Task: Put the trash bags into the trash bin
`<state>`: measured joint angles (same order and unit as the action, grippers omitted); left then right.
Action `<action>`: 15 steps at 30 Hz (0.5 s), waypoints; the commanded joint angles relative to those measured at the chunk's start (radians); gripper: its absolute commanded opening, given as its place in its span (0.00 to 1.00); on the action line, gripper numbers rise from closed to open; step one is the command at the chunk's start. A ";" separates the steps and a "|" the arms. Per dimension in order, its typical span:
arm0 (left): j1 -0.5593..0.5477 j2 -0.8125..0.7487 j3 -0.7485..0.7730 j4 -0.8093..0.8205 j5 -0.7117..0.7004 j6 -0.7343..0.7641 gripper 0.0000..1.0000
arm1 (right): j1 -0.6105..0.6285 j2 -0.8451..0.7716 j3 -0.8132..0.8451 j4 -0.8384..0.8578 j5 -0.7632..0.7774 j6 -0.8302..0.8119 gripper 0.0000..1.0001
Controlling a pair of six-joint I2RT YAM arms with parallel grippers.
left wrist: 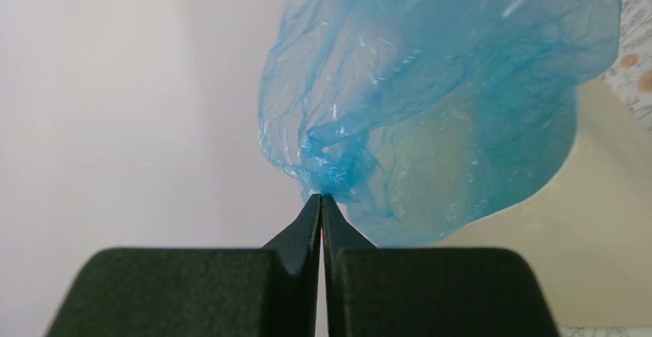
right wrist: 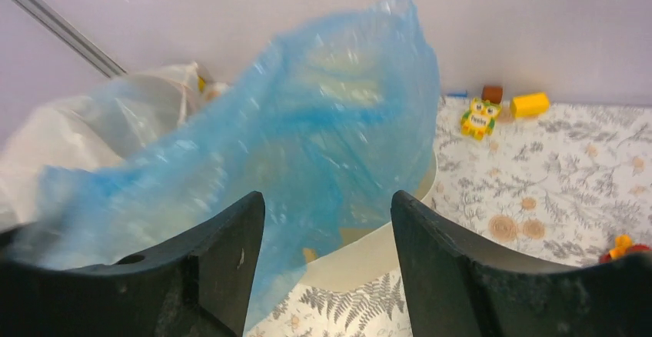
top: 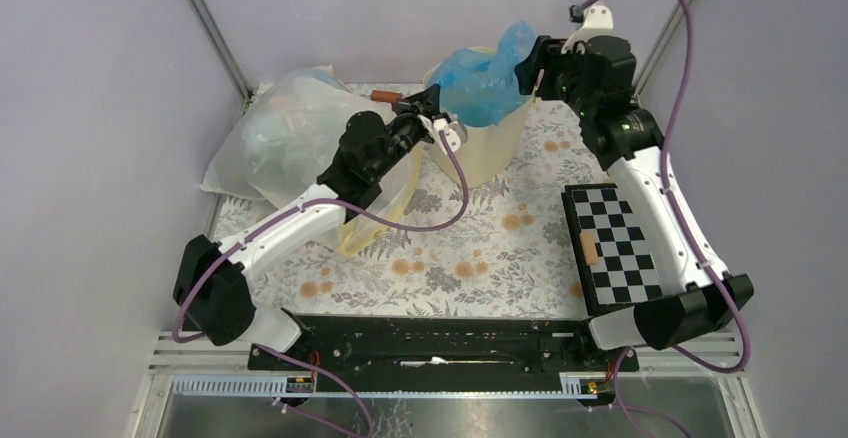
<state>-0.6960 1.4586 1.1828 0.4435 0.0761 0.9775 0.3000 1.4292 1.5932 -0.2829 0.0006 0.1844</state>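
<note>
The light-blue trash bag (top: 485, 83) is puffed up over the mouth of the cream trash bin (top: 495, 143) at the back of the table. My left gripper (top: 437, 123) is shut on a bunched edge of the bag (left wrist: 330, 160) at the bin's left side; its tips (left wrist: 321, 198) pinch the plastic. My right gripper (top: 530, 68) is open just right of the bag's raised top, its fingers (right wrist: 231, 237) wide apart with the bag (right wrist: 307, 145) and bin rim (right wrist: 384, 248) ahead of them, holding nothing.
A large clear and pale-yellow plastic bag (top: 285, 133) lies at the back left under my left arm. A checkerboard (top: 615, 243) lies right, under my right arm. Small toys (right wrist: 480, 114) sit by the back wall; another (right wrist: 623, 246) lies at the right edge.
</note>
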 commanded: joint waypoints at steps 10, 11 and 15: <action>-0.125 -0.128 -0.155 0.055 0.007 -0.066 0.00 | 0.016 0.020 0.298 -0.336 -0.122 0.115 0.80; -0.128 -0.129 -0.156 0.045 -0.002 -0.062 0.00 | 0.017 0.024 0.297 -0.352 -0.110 0.115 0.80; -0.140 -0.138 -0.167 0.007 -0.031 -0.053 0.00 | 0.018 0.003 0.237 -0.381 -0.042 0.104 0.77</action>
<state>-0.8261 1.3647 1.0237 0.4446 0.0772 0.9203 0.3107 1.4364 1.8622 -0.5793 -0.0872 0.2787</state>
